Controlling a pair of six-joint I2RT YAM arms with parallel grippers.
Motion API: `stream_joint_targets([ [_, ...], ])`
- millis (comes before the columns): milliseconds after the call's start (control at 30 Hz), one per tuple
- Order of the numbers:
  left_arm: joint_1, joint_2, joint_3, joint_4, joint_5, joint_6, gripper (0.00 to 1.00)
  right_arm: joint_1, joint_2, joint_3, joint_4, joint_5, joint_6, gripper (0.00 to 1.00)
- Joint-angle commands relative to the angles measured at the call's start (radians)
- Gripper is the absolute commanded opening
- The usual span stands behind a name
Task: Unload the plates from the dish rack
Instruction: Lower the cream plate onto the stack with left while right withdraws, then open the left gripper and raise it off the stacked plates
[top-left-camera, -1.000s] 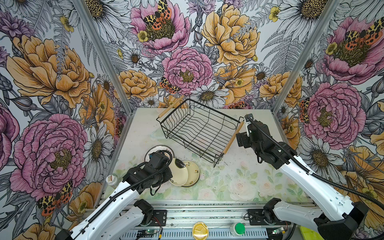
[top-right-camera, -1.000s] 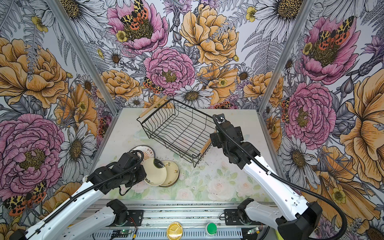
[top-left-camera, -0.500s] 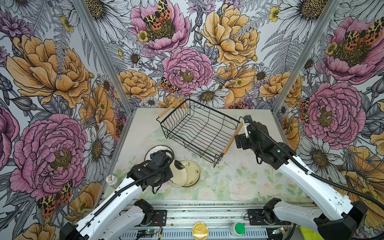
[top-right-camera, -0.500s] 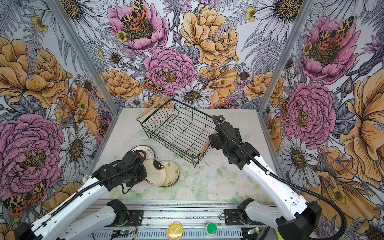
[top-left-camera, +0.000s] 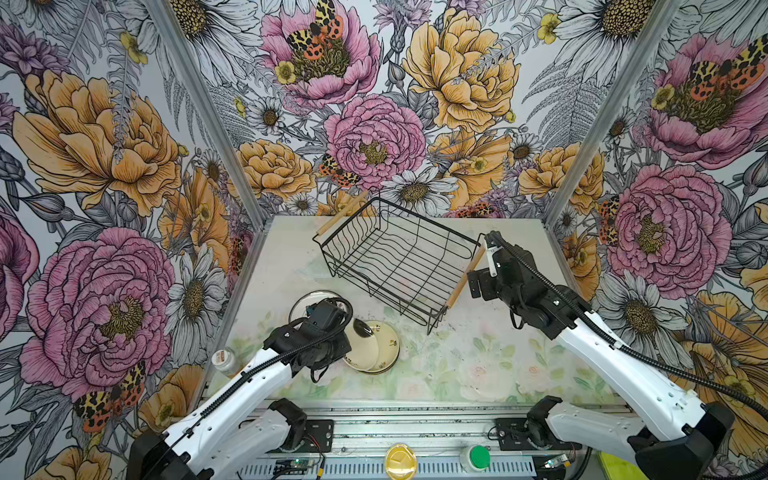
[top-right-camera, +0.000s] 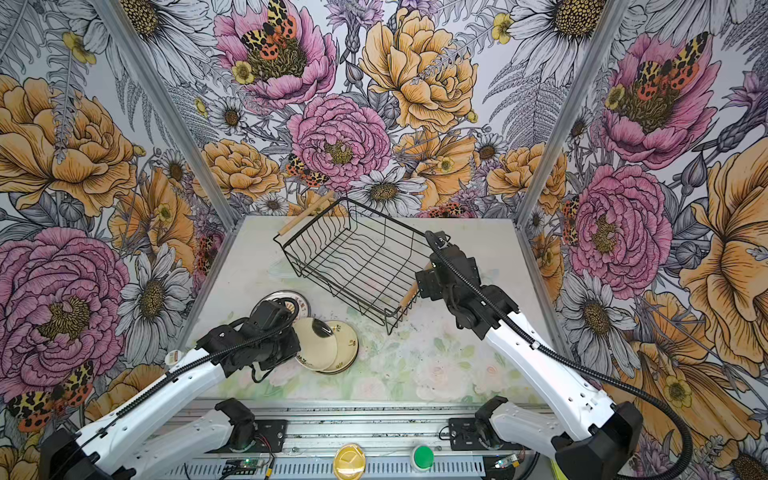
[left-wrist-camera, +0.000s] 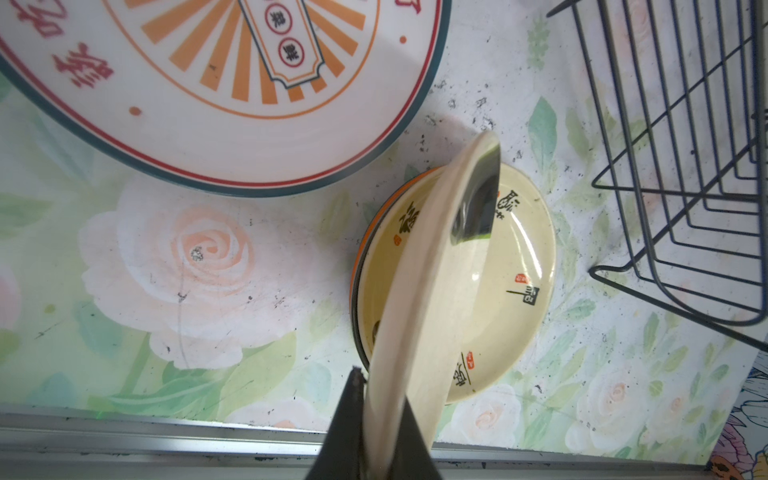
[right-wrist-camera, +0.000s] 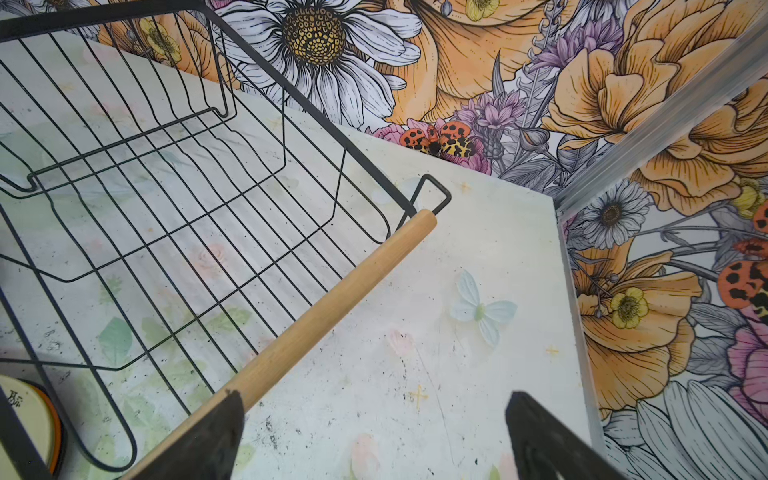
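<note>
Plates are out on the table, and one of them is in a grip. The cream plate with the black patch has its rim pinched between the narrow-set fingers of the left gripper. It is tilted steeply, almost edge-on in the left wrist view, above a pale plate with black lettering and small red seals. Whether the two touch I cannot tell. An orange plate shows as a thin edge under the lettered one. Just beside this stack lies a larger white plate with orange rays and a dark rim — flat on the table, apart from the others and partly hidden by the left arm in both top views.

The right gripper has its fingers spread wide and nothing between them. One finger is just beside a wooden handle; I cannot tell if they touch.

That handle belongs to the dish rack, which stands askew at the back middle of the table, its wires bare and the tabletop showing through them. Its near corner points toward the stack at the front left — near it, not touching.
</note>
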Motion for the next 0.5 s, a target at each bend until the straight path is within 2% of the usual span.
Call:
stream_joint_targets([
  [0,0.024,-0.001,-0.035,0.024,0.025,0.002,0.17,-0.008,0.006,-0.005,0.002,-0.008,0.014,0.99],
  [467,0.044,0.016,-0.065,0.069,0.051,0.008,0.19,-0.008,0.018,-0.013,0.002,-0.018,0.01,1.0],
])
